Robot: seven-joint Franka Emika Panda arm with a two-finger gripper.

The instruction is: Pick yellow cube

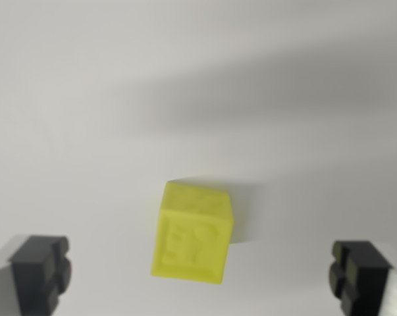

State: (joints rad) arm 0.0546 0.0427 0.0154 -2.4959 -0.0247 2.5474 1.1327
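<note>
A yellow cube [193, 232] with a raised pattern on its near face rests on a plain white surface, slightly turned, in the lower middle of the wrist view. My gripper [199, 273] is open, its two black fingertips [41, 268] at the bottom corners of the picture, far apart. The cube lies between the fingertips and a little beyond them, touching neither. The picture is somewhat blurred.
The white surface [86, 131] fills the whole view. A broad soft shadow [284, 92] runs across the upper right. Nothing else shows around the cube.
</note>
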